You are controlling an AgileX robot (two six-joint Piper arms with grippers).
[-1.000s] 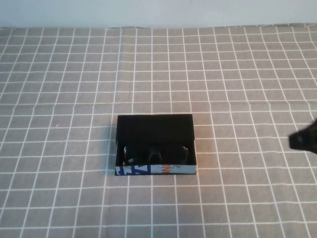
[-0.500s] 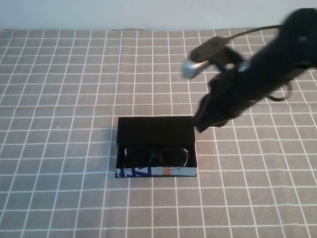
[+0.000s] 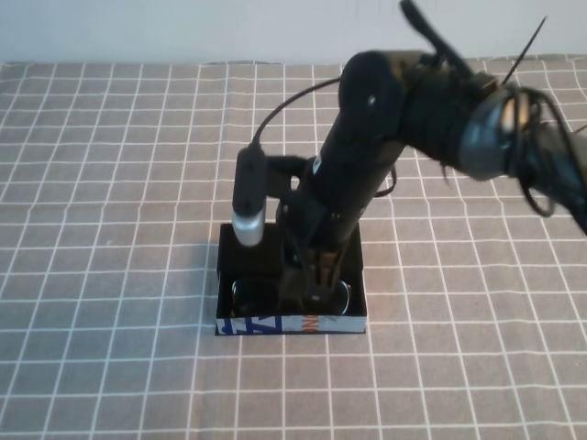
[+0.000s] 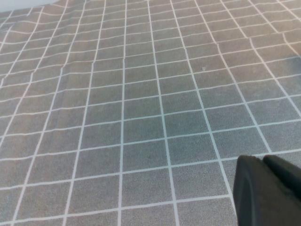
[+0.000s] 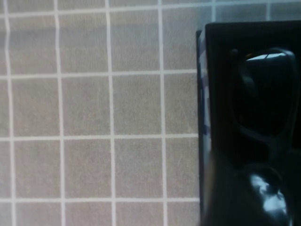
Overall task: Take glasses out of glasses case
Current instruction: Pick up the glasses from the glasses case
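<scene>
The glasses case (image 3: 266, 324) lies open at the middle of the table, its blue, white and orange printed side towards me. The black glasses (image 3: 246, 295) lie inside along the near wall. My right gripper (image 3: 312, 286) hovers above the case over the middle of the glasses and hides their bridge. The right wrist view shows a dark lens of the glasses (image 5: 263, 94) inside the case wall (image 5: 203, 94). My left gripper (image 4: 263, 159) is shut and empty above bare cloth, out of the high view.
A grey cloth with a white grid (image 3: 110, 183) covers the whole table. The right arm (image 3: 404, 110) stretches from the far right over the case's back half. Its silver wrist camera (image 3: 248, 225) hangs over the case's left rear corner.
The right arm has swung in from the right edge, passed over the case's far right corner and come down to above the glasses. The case has not moved.
</scene>
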